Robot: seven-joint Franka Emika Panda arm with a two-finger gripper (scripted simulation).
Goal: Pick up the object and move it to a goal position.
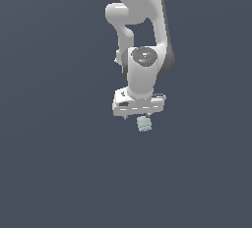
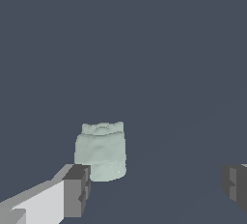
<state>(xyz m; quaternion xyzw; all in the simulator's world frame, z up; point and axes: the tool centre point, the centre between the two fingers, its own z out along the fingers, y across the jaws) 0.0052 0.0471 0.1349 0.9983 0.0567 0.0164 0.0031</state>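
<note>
Arm: the white Panda arm [image 1: 142, 35] reaches down from the top of the exterior view, wrist pointing at the flat slate-grey worktop [image 1: 59, 173].
Hand: the hand [image 1: 139, 116] hangs just above the block; in the wrist view its two dark-padded fingers [image 2: 77, 189] stand wide apart, with nothing gripped between them.
Block: the pale mint-green block [image 2: 101, 150] sits on the worktop directly beneath the hand, close beside one finger and well apart from the other.
Block, exterior view: it [image 1: 143, 124] shows just below the hand's lower edge, narrower than the hand.
Contact: the wrist view shows the near finger's pad beside the block's lower corner; whether it touches cannot be told.
</note>
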